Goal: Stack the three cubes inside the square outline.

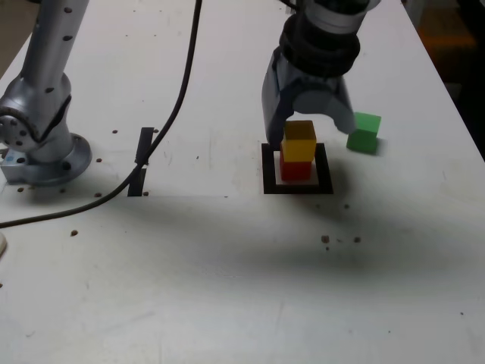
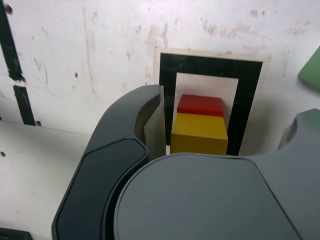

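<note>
The yellow cube (image 1: 299,140) sits on the red cube (image 1: 296,168) inside the square outline (image 1: 297,187), and the hand (image 1: 309,121) hangs around the top of this pair with its jaws spread apart, gripping nothing — in the wrist view there is a clear gap between the near jaw and the side of the yellow cube (image 2: 199,133). The step in hand appears to be the release and withdrawal after the second placement, with one cube left to fetch. To do it well, the hand should lift straight up, without any sideways drift, until both jaws are clear of the yellow cube's top edge; a jaw brushing that cube on the way out could slide it off the red cube (image 2: 201,105) or push the pair toward the black border of the square outline (image 2: 211,65). From the wrist view the two look fairly well aligned, though the far faces are hidden, so squareness cannot be fully judged. The green cube (image 1: 364,132) rests on the white surface (image 1: 227,288), outside the frame toward the exterior view's right and near the stack. Because it is so near, the travel toward it is best made only once the hand is well above the stack — then a descent centred over the green cube, jaws wide, closing on two opposite flat faces.
</note>
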Controlling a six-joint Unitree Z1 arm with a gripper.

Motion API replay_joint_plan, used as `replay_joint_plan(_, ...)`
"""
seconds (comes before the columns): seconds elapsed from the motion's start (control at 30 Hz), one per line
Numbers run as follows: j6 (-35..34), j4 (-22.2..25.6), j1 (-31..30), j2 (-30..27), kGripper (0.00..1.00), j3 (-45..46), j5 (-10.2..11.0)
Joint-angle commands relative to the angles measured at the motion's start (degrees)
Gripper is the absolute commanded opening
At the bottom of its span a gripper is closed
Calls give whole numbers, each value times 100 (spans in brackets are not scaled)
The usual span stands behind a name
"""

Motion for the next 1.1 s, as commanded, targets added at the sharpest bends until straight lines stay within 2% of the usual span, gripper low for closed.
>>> replay_joint_plan(0.0,-3,122,-4,-73,100,-138,110)
replay_joint_plan(0.33,307,1293,-91,-157,100,-1182,806)
replay_joint_plan(0.47,811,1410,-90,-214,100,-1335,1004)
replay_joint_plan(0.6,1635,1399,-70,-34,100,-1634,1206)
replay_joint_plan(0.8,2665,1412,29,536,100,-2143,1361)
replay_joint_plan(0.93,2799,1404,64,735,100,-2323,1444)
replay_joint_plan(1.07,2877,1447,148,981,100,-2510,1361)
